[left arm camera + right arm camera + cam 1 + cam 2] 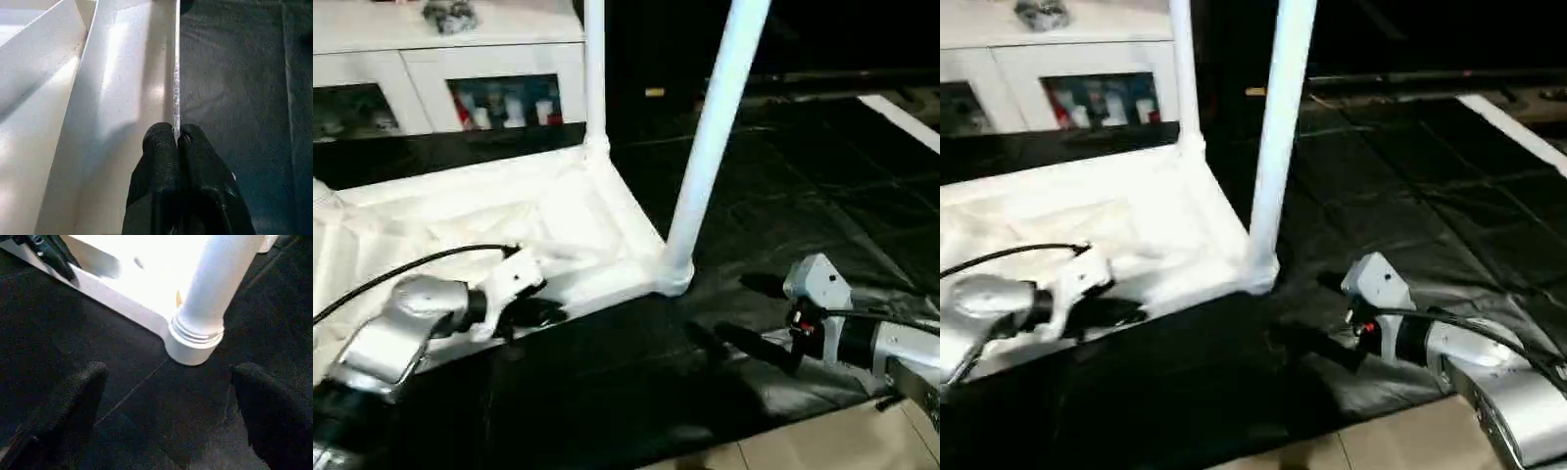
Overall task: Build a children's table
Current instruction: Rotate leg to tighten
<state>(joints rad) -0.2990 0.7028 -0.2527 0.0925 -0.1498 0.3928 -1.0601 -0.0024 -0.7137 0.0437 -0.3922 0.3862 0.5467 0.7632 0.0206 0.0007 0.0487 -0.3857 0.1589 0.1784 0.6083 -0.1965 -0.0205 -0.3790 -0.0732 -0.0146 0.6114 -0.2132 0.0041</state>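
Looking at where you are, the all-white plastic children's table is lying upside down on the black mat, ribbed underside up, with two long tapered white legs standing straight up out of the corner sockets on the side toward your right arm. The near leg sits in the round socket at the corner closest to you, the far leg at the corner behind it.

What matters for the next move: that near leg runs vertically, and it's ahead of your right gripper, between the lines of the two black fingers in the right wrist view but still apart from them. The fingers are spread wide with nothing in them. So the right arm is clearly the nearer one for that leg, and I'd guess a straight push forward puts the socket collar in the gap.

Your left gripper is clamped tight on the thin near edge of the tabletop, partway along from that corner, so the top looks pinned there.

Closer in, the mat ends at a pale tiled floor just in front of you. At the back there's a white cabinet with glass doors and some small stuff inside that I can't make out.
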